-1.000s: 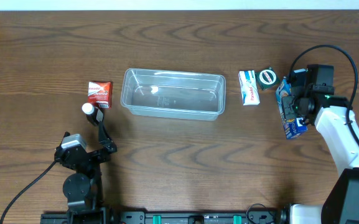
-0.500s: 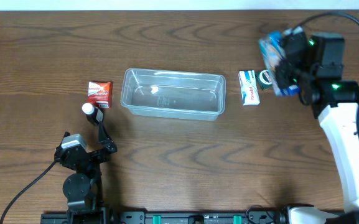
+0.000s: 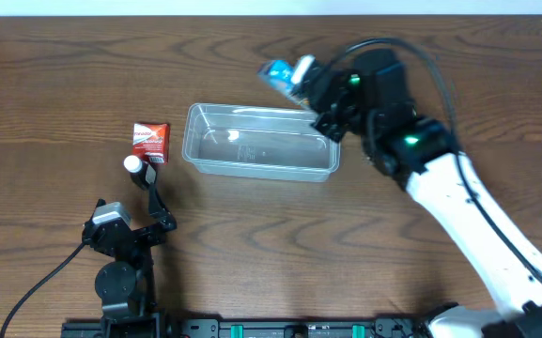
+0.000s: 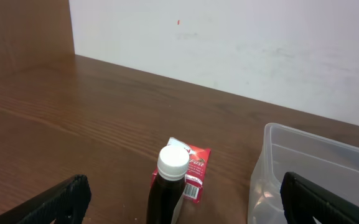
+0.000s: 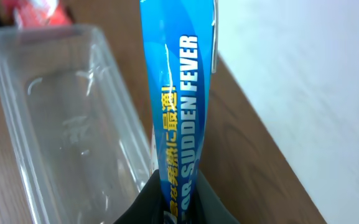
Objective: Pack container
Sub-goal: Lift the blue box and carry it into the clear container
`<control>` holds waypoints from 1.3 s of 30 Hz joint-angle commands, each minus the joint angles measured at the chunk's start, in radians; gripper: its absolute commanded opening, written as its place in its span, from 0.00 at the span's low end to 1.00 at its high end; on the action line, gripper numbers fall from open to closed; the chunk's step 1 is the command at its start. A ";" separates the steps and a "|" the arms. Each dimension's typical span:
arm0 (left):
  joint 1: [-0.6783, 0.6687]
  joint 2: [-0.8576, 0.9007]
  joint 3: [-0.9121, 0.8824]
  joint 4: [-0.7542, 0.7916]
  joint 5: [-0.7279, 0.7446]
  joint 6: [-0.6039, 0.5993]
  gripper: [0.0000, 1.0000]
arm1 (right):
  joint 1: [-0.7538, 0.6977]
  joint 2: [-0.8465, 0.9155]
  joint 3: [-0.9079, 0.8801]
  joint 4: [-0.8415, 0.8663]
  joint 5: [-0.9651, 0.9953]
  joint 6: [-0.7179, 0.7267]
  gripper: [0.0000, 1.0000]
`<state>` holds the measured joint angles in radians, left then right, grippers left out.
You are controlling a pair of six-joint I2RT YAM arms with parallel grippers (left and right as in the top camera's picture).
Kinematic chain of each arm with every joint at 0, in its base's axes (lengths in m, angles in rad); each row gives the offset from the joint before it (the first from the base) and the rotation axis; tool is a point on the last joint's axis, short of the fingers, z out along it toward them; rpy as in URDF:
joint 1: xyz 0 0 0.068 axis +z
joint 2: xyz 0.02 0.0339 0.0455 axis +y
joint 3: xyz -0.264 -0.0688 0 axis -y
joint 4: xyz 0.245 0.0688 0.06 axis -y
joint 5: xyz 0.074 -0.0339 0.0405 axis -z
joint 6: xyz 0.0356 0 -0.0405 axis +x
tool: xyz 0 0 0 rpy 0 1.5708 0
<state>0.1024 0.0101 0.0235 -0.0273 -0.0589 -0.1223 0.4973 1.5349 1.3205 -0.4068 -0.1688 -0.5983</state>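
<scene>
The clear plastic container [image 3: 259,141] lies mid-table and holds nothing. It also shows in the right wrist view [image 5: 55,118] and the left wrist view [image 4: 316,168]. My right gripper [image 3: 319,94] is shut on a blue box [image 3: 285,75] printed "FOR SUDDEN FEVER" [image 5: 179,93] and holds it in the air over the container's far right corner. My left gripper [image 3: 153,192] is open near the table's front left, with a dark bottle with a white cap [image 3: 135,167] ahead of its fingers [image 4: 170,186]. A red box [image 3: 150,142] lies just beyond the bottle.
The right arm [image 3: 458,207] reaches across the table's right half and covers the spot where other small items lay. A white wall [image 4: 229,43] stands behind the table's far edge.
My right gripper has carried the blue box from the right side of the table up and leftward to the container's far right corner. The left arm has not moved.
</scene>
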 commanded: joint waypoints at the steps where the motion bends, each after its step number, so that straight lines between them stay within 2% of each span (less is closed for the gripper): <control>1: -0.004 -0.006 -0.019 -0.039 -0.012 0.017 0.98 | 0.036 0.052 0.020 0.014 -0.004 -0.116 0.12; 13: -0.004 -0.006 -0.019 -0.039 -0.012 0.017 0.98 | 0.096 0.125 0.020 0.002 -0.005 -0.135 0.11; 25: -0.004 -0.006 -0.019 -0.039 -0.012 0.017 0.98 | 0.097 0.126 0.020 -0.177 -0.003 -0.158 0.11; 39: -0.004 -0.006 -0.019 -0.039 -0.012 0.017 0.98 | 0.070 0.126 0.020 -0.243 0.023 -0.186 0.10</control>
<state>0.1024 0.0101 0.0235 -0.0277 -0.0589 -0.1223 0.5751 1.6604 1.3209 -0.6430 -0.1566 -0.7689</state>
